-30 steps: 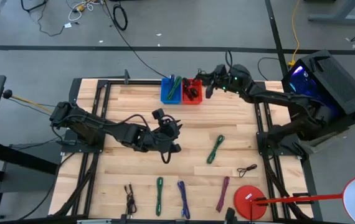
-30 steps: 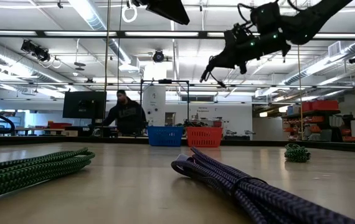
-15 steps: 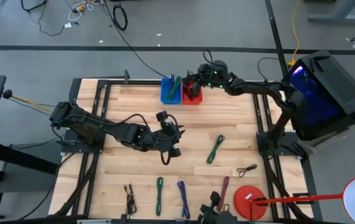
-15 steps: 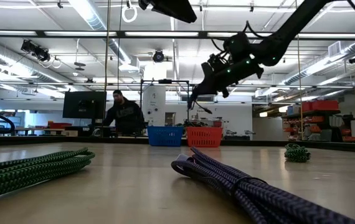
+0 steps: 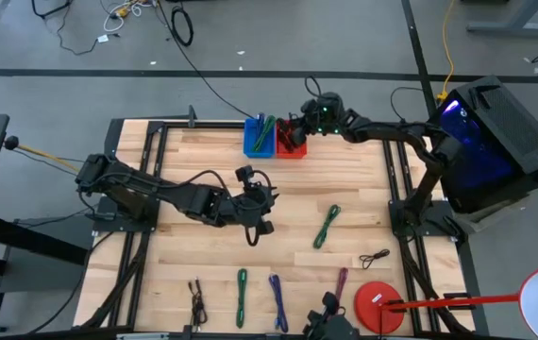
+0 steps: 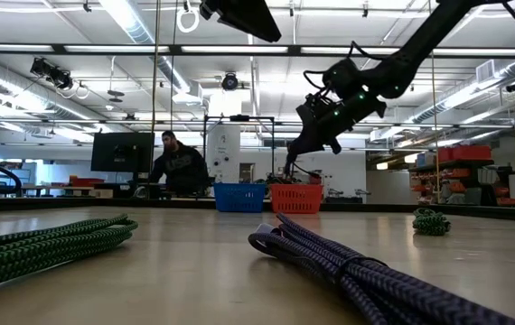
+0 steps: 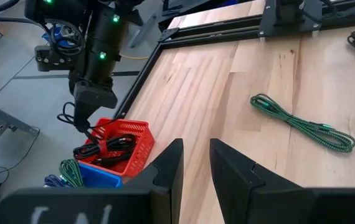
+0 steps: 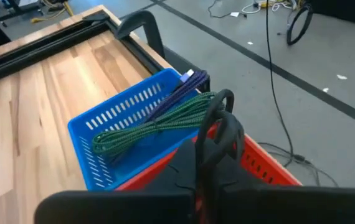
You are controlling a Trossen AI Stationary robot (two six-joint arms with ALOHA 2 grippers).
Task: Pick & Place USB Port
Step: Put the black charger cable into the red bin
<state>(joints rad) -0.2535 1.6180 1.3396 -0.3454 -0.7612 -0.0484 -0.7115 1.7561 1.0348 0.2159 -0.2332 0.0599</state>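
Near edge of the slatted wooden table (image 5: 203, 161): braided coiled cables. At centre, the left gripper (image 5: 261, 215) hovers, fingers slightly spread, empty. At twelve o'clock, the right gripper (image 5: 296, 132) pinches a looped black USB cable (image 8: 218, 124) above the red mesh basket (image 5: 291, 147), beside the blue basket (image 5: 258, 142).

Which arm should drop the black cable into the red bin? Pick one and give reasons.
Right. Its gripper already holds the black cable directly over the red bin. The left gripper sits mid-table, empty, far from both bins.
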